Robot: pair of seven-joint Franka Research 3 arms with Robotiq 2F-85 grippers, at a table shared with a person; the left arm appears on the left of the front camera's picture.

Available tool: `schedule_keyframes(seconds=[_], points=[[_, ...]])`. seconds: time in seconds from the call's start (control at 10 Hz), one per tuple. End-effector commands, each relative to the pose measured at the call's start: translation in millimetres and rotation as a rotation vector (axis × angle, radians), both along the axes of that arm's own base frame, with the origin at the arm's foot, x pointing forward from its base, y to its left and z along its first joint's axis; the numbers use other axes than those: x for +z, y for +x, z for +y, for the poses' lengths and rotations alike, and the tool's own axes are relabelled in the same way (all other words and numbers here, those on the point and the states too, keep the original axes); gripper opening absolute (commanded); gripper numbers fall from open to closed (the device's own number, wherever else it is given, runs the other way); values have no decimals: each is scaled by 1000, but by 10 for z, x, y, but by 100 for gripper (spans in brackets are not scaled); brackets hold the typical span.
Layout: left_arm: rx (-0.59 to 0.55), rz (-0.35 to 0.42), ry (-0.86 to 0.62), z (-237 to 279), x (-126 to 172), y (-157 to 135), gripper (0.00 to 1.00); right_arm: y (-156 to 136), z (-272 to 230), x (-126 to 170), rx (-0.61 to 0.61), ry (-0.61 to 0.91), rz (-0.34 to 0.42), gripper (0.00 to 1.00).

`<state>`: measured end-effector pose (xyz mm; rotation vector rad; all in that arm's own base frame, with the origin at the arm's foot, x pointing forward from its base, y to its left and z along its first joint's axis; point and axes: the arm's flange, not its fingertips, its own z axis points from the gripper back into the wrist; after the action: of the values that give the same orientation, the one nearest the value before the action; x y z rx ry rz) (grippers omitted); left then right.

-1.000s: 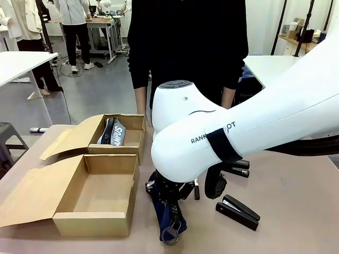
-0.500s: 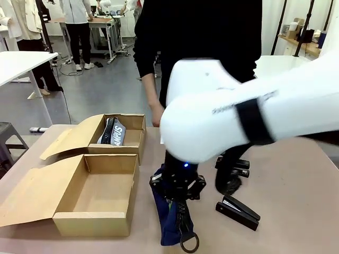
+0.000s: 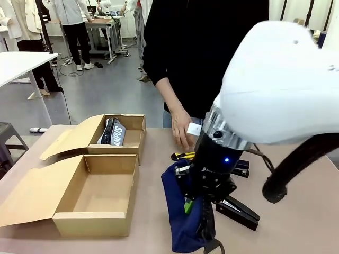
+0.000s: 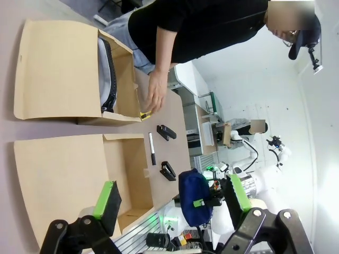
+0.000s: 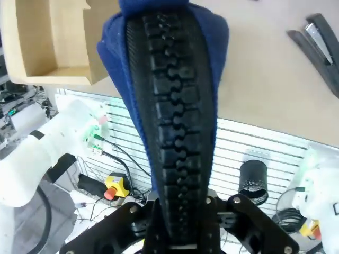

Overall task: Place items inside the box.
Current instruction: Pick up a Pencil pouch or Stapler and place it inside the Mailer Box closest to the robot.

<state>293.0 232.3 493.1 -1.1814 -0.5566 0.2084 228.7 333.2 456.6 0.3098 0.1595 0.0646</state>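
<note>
Left wrist view: the left claw (image 4: 172, 197) stood wide above the worktop (image 3: 307, 217) with nothing between its pads.

Front view, nearest first: the right claw (image 3: 204, 194) was clamped tight on one end of the navy zip pouch (image 3: 183, 211). The pouch hung limp below it, just right of the near box (image 3: 92, 222), which lay open and bare. Whether the pouch's lower end touched the worktop could not be told. The right wrist view showed the zip strip running straight out from between the fingers.

Just right of the pouch lay one black stapler (image 3: 238, 212). A second stapler (image 3: 242, 168) lay behind it. The yellow utility knife (image 3: 181, 156) lay beyond the claw. The person's hand (image 3: 181, 129) hovered right above the knife. The far box (image 3: 123, 150) already held a lettered pouch (image 3: 113, 132) standing on edge.

Risks, as judged:
- The grip was at one end only, so the slack body could swing on a sideways carry and catch the near box's wall or flap.
- A low carry could drag the pouch and shove the box.
- The hand was near the arm, so contact was possible if both moved.
- A release with the pouch across the rim would leave it draped, not inside.
</note>
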Motion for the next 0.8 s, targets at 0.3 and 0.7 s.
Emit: schedule_keyframes(seconds=[0.3, 0.7], points=[[-9, -25, 0, 0, 13, -10, 100, 133, -4, 253, -38, 166, -51, 7], [-9, -25, 0, 0, 13, -10, 100, 132, -109, 259, -51, 178, -48, 7]])
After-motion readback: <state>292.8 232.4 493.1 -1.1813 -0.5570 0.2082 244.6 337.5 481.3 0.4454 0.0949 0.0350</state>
